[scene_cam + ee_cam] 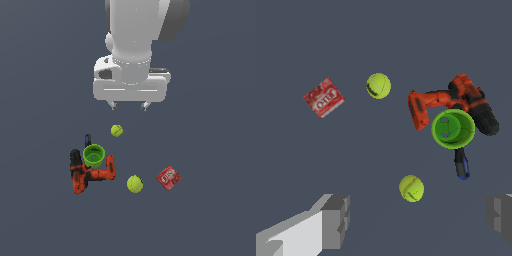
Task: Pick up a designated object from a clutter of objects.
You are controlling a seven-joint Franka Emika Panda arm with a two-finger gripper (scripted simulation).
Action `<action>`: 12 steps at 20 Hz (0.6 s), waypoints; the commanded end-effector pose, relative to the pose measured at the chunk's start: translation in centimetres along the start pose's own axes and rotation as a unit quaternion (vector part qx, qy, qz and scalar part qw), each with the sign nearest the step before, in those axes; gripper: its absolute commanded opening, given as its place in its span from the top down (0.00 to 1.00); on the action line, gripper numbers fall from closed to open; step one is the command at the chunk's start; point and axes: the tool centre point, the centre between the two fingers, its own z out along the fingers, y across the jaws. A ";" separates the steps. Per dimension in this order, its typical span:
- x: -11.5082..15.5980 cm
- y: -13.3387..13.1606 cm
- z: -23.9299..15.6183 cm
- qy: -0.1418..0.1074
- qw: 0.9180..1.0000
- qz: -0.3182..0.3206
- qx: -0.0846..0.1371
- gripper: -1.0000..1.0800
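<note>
Green cup (93, 155) upright against the drill (85, 175), nothing inside but its darker floor; gripper (129, 105) open above, holding nothing.

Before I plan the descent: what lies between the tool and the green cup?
In the exterior view, one tennis ball sits roughly between the open tool and the green cup, slightly off the direct line; the rest is bare floor.
</note>
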 end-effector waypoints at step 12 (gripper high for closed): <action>0.5 1.7 -0.4 0.005 1.000 0.010 -0.002 0.38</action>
